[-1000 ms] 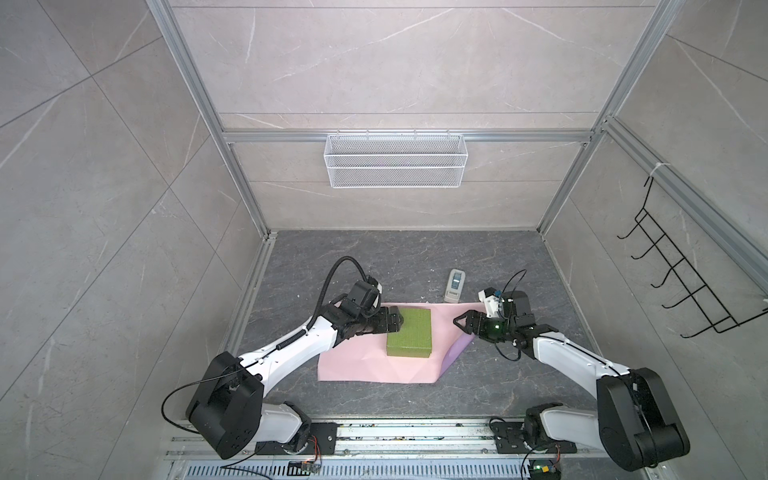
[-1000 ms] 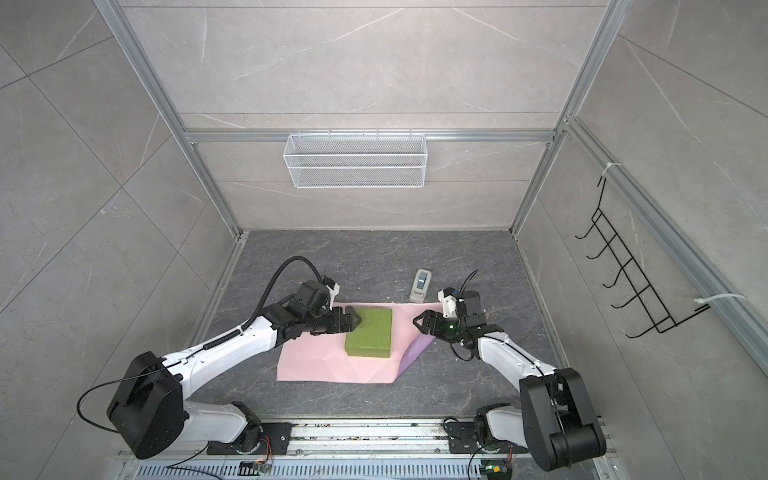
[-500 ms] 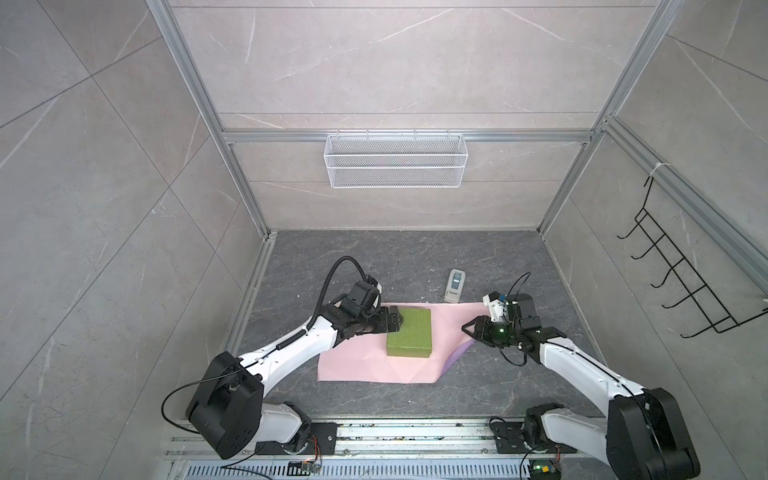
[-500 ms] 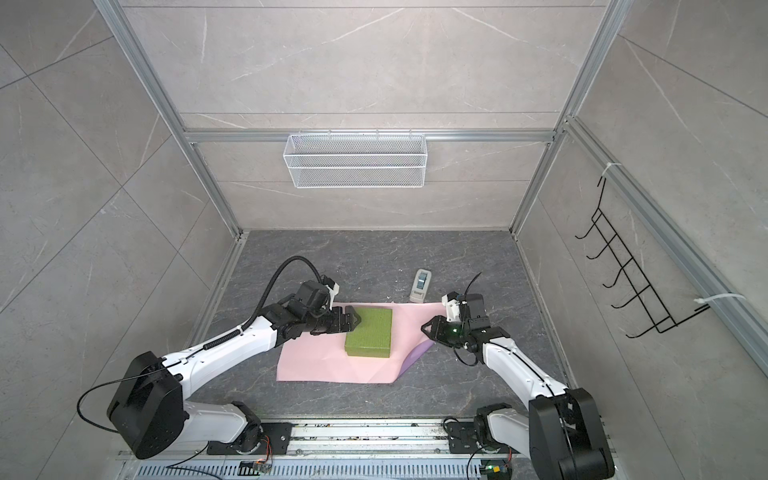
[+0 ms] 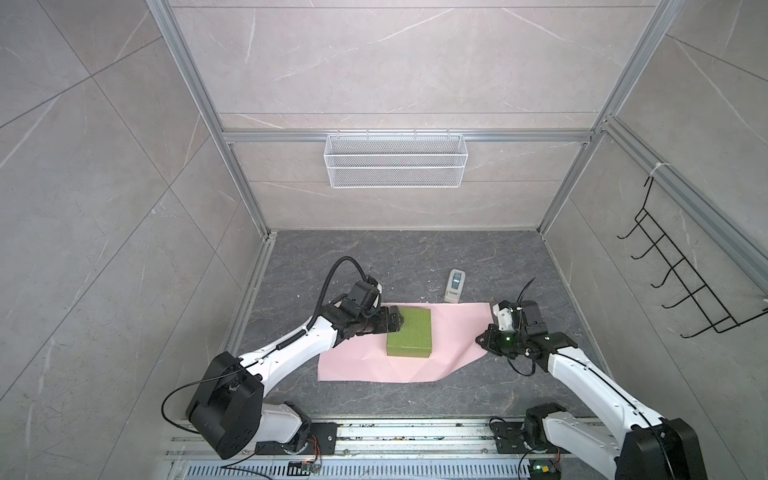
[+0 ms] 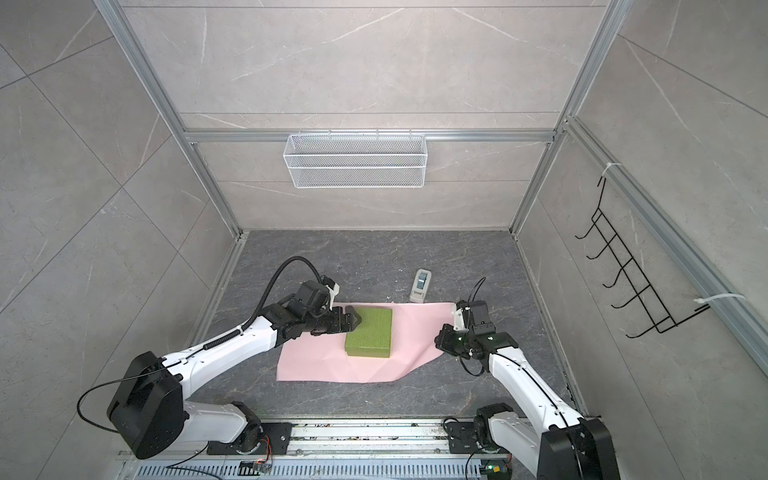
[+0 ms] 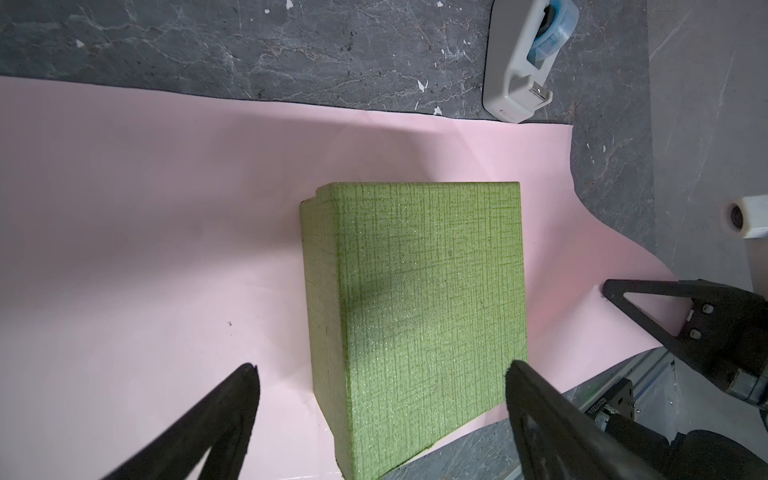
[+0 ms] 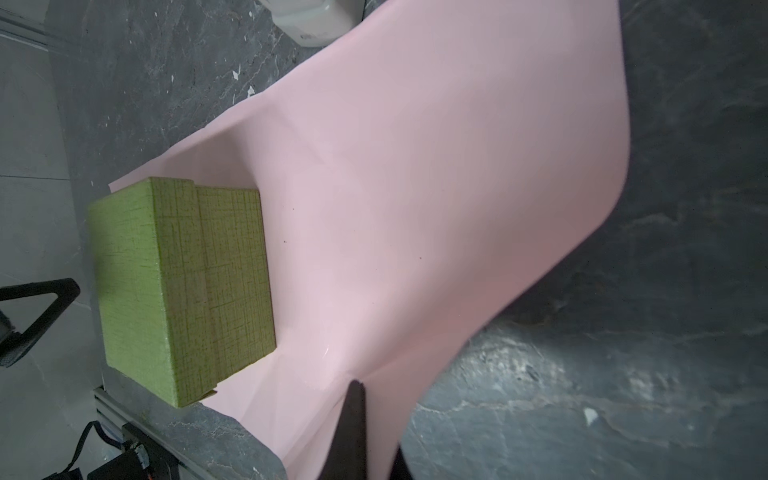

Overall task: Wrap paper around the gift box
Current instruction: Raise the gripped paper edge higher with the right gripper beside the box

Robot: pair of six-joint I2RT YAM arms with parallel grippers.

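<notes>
Pulled back from the gift box (image 5: 409, 334) since a second ago, the right fingers (image 5: 483, 337) are now pinching shut on the edge of the paper (image 5: 453, 332) on the box's right-arm side, where earlier they were holding it closer to the box. In the right wrist view the closed fingers (image 8: 353, 415) are gripping that edge, and the sheet (image 8: 415, 208) is rising off the desk (image 5: 374, 266) in a curve toward them. Under the box the paper is lying pink face up, reaching farther out on the box's right-arm side than on its other sides. At the box's opposite side the left fingers (image 7: 232, 407) are spreading wide and holding nothing, one tip hanging over the box's top (image 7: 415, 311) and the other over the paper (image 7: 145, 228) beside it; whether they are touching either, I cannot tell. Behind the box, a grey-white tape dispenser (image 5: 454, 285) is lying on the desk just off the paper's far edge.
</notes>
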